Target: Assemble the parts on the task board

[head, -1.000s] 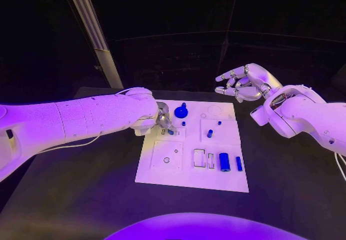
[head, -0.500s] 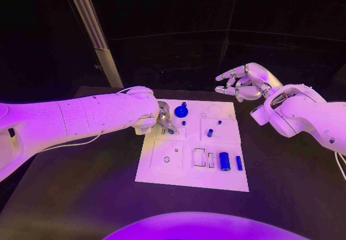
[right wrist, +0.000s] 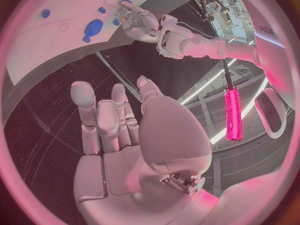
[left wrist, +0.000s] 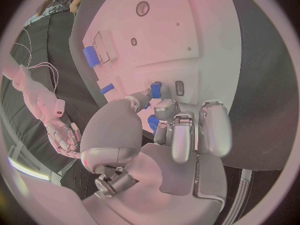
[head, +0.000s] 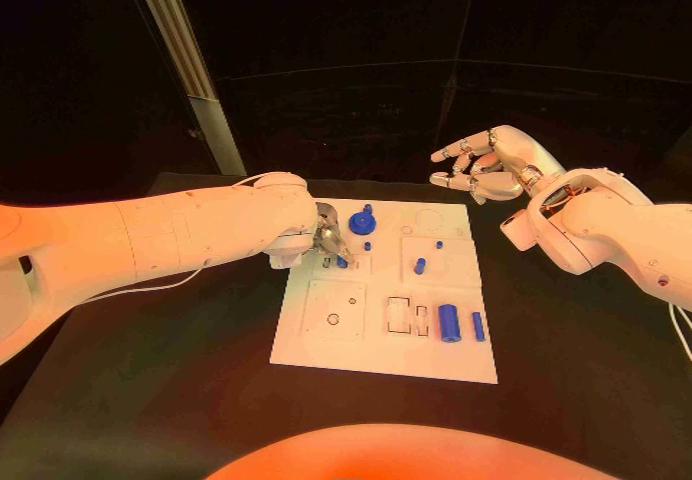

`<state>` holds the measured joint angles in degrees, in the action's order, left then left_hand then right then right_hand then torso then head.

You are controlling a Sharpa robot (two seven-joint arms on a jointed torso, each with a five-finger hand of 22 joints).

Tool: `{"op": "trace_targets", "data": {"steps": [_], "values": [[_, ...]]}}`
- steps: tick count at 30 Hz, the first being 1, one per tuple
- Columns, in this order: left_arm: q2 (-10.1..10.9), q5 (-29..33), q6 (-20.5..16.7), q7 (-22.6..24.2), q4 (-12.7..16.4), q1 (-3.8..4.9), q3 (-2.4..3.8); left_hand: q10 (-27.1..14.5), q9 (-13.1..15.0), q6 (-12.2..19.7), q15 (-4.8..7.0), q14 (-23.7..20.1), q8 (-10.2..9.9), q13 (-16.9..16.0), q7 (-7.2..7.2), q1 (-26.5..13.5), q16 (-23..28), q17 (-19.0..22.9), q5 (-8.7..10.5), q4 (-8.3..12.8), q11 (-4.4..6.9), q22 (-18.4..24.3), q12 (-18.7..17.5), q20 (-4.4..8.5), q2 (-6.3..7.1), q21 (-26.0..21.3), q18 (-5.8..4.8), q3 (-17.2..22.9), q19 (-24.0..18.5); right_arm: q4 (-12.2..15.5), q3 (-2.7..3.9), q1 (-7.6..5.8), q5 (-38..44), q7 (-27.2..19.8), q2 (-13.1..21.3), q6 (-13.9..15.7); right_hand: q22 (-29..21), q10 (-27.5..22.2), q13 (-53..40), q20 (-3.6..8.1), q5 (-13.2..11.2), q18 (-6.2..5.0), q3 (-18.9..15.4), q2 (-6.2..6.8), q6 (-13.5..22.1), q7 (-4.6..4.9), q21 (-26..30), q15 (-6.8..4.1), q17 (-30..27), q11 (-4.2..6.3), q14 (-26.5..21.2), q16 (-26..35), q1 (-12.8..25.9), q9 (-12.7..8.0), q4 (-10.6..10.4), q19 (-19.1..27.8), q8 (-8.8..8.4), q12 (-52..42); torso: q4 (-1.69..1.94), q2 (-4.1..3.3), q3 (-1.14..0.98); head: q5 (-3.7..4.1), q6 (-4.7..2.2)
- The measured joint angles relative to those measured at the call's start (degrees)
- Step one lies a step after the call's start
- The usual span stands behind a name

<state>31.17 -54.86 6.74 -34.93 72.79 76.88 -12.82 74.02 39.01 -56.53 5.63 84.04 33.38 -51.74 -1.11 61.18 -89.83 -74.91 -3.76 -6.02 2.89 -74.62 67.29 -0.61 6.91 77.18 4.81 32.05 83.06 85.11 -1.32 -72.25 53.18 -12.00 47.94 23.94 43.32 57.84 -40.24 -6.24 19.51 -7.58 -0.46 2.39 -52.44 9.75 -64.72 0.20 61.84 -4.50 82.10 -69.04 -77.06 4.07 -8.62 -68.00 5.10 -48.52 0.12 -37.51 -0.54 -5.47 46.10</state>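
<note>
Under left hand (head: 326, 244), blue part (head: 342, 264)

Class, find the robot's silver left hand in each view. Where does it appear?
Head view: silver left hand over the far left part of the white task board.
Left wrist view: the hand large in the middle, fingers over the board.
Right wrist view: the hand small, at the board's edge.
Shared landmark: the board.
</note>
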Motion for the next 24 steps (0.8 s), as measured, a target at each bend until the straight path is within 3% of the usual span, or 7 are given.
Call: {"op": "trace_targets", "data": {"steps": [7,18,21,24], "values": [[-0.2,0.0,0.2,0.0,-0.4,-0.07,-0.04,0.0,0.2,-0.8,0.00,0.0,0.2,-0.6,0.42,-2.2,0.0,0.0,-0.02,-1.8,-0.01,-0.3,0.4,0.13,-0.47,0.3,0.00,-1.8,0.1,0.0,0.00,0.00,0.0,0.0,0.0,0.0,-0.1,0.0,0.0,0.00,0.0,0.00,0.0,0.00,0.0,0.00,0.0,-0.02,-0.1,0.00,0.0,0.0,0.0,0.0,0.0,0.0,0.00,0.0,0.00,0.03,-0.01,-0.02,0.01],[-1.0,0.0,0.6,-0.1,-1.4,-0.09,-0.06,0.1,0.2,-1.0,0.00,0.0,0.3,-1.3,0.43,-3.5,0.0,0.0,-0.02,-3.0,-0.09,-0.3,0.6,0.20,-0.46,0.5,0.00,-3.8,0.2,0.1,0.00,0.00,0.0,0.0,-0.1,-0.1,-0.2,0.0,0.0,0.00,0.0,0.00,0.0,0.00,0.0,0.00,0.0,-0.21,-0.2,0.00,-0.2,0.4,0.0,0.0,0.0,0.0,0.00,0.0,-0.03,0.03,-0.01,-0.01,-0.04],[-1.2,0.0,0.8,-0.1,-1.7,-0.09,-0.06,0.3,0.3,-1.1,0.00,0.0,0.3,-1.4,0.32,-3.7,0.0,0.0,-0.02,-3.3,0.08,-0.3,0.6,0.20,-0.63,0.5,-0.90,-4.1,0.2,0.1,0.00,0.00,0.0,0.0,-0.1,-0.1,-0.3,0.0,0.1,0.00,0.0,0.01,-0.2,0.00,0.0,0.00,0.2,-0.21,-0.3,0.00,-0.2,0.4,0.0,0.0,-0.2,0.0,0.00,0.0,-0.04,0.03,-0.01,0.02,-0.01],[-1.4,0.0,1.0,-0.2,-1.9,-0.09,-0.06,0.3,0.4,-1.1,0.00,0.0,0.3,-1.5,0.31,-3.9,0.0,0.0,-0.02,-3.5,0.08,-0.3,0.8,0.20,-0.88,0.5,-0.89,-4.6,0.2,0.1,0.00,0.00,0.0,0.0,-0.1,-0.1,-0.3,0.0,0.1,0.00,0.0,0.00,-0.2,0.00,0.0,0.00,0.2,-0.21,-0.3,-0.02,-0.2,0.4,0.0,0.0,-0.2,0.0,0.00,0.0,-0.04,0.01,0.01,0.08,0.04]]}}
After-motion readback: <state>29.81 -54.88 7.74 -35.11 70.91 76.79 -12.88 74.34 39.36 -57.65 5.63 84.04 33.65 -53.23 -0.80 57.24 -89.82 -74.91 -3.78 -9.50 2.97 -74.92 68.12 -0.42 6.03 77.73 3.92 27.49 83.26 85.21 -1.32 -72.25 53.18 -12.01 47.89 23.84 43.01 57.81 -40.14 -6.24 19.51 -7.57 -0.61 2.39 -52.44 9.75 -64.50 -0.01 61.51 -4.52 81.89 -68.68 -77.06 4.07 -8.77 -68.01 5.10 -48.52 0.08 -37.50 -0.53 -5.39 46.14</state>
